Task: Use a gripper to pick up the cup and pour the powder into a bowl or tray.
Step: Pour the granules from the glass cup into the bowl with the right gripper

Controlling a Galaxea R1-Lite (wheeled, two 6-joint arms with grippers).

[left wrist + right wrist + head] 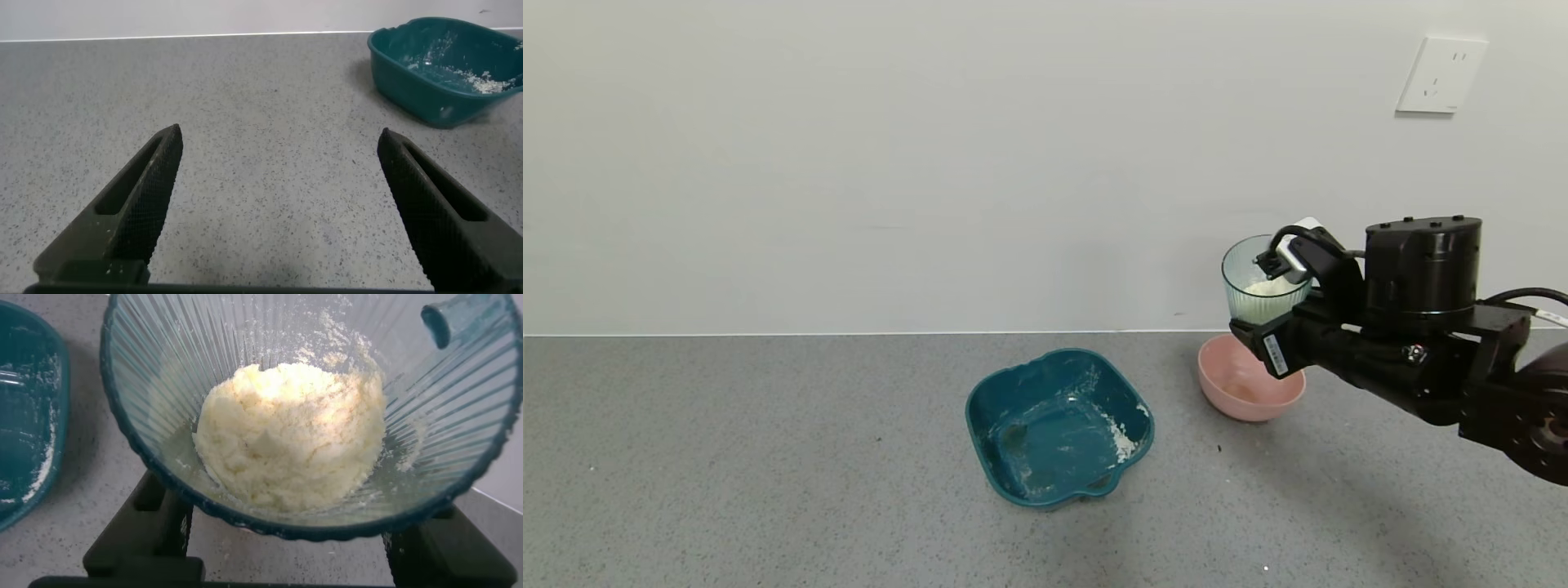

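My right gripper (1262,317) is shut on the cup (1248,278), a pale green ribbed plastic cup, and holds it upright in the air above the pink bowl (1241,377) at the back right. White clumpy powder (1267,287) lies in the cup. In the right wrist view the powder (294,433) fills the bottom of the cup (180,392), and the gripper (298,549) has its fingers (163,531) on either side of the cup. The dark teal tray (1045,357), smeared white, sits on the table to the cup's left. My left gripper (279,135) is open and empty over bare table.
The grey speckled counter (768,457) runs to a white wall with a socket (1441,73) at the upper right. The tray also shows in the left wrist view (409,82) and at the edge of the right wrist view (24,416).
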